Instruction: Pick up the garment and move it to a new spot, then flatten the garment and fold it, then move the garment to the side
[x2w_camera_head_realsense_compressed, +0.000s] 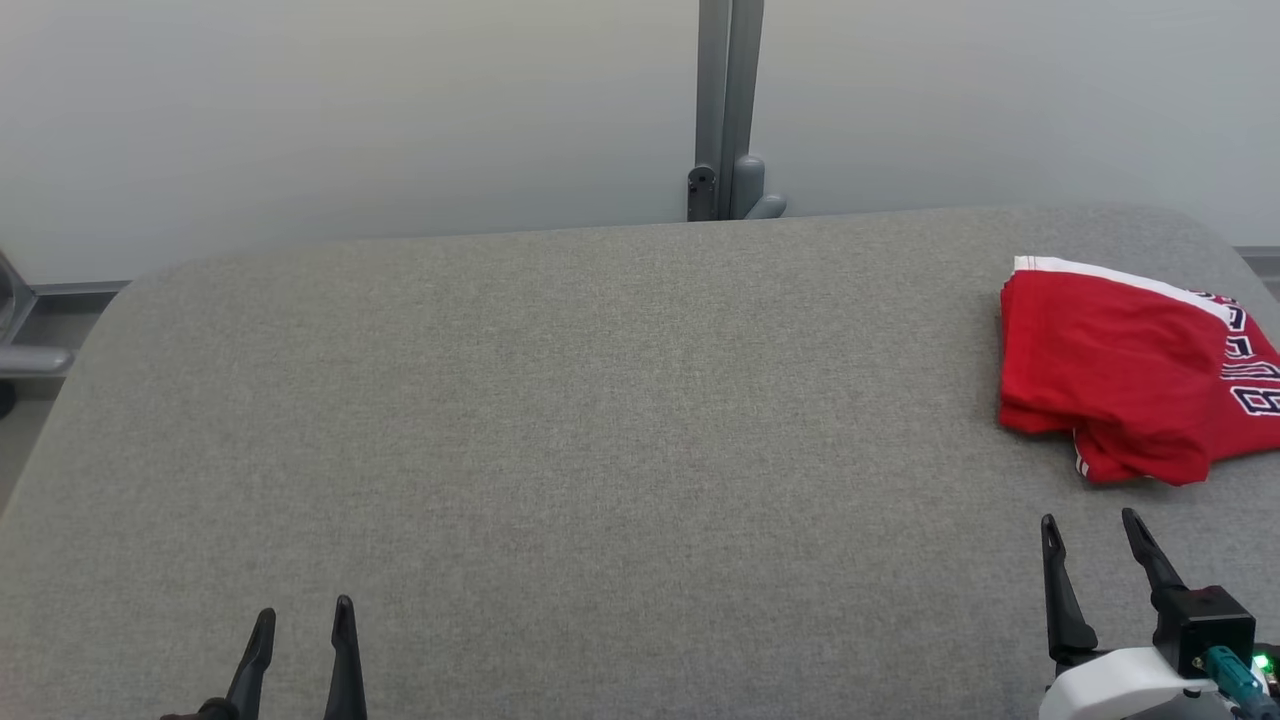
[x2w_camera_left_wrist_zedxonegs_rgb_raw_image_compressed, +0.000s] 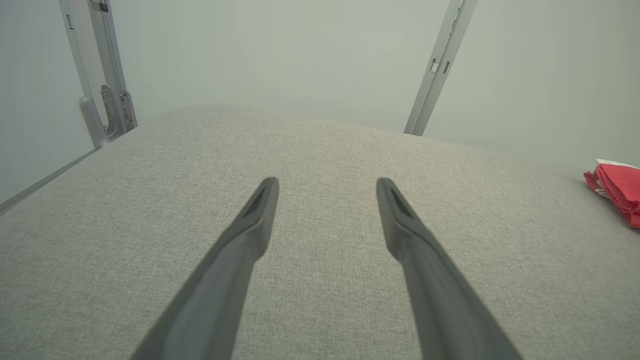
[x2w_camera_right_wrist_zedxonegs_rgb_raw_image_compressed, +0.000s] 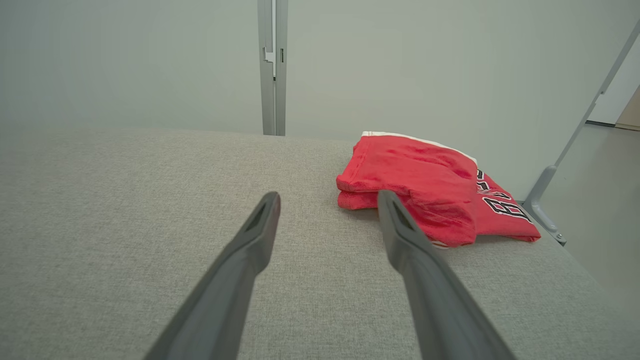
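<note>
The garment (x2w_camera_head_realsense_compressed: 1120, 370) is a red jersey with white trim and dark lettering, lying folded at the far right of the grey padded table (x2w_camera_head_realsense_compressed: 560, 420). It also shows in the right wrist view as the garment (x2w_camera_right_wrist_zedxonegs_rgb_raw_image_compressed: 425, 185) and at the right edge of the left wrist view as the garment (x2w_camera_left_wrist_zedxonegs_rgb_raw_image_compressed: 617, 190). My right gripper (x2w_camera_head_realsense_compressed: 1090, 525) stands open just in front of it, apart from it, with nothing between its fingers (x2w_camera_right_wrist_zedxonegs_rgb_raw_image_compressed: 250, 240). Far off at the lower left, my left gripper (x2w_camera_head_realsense_compressed: 303, 615) is open and empty over bare table (x2w_camera_left_wrist_zedxonegs_rgb_raw_image_compressed: 320, 150).
A grey upright post with a bracket (x2w_camera_head_realsense_compressed: 728, 120) stands behind the table's back edge against a pale wall. A metal frame part (x2w_camera_head_realsense_compressed: 20, 350) sits off the table's left side. The table's right edge runs close beside the garment, with floor (x2w_camera_right_wrist_zedxonegs_rgb_raw_image_compressed: 600, 210) beyond.
</note>
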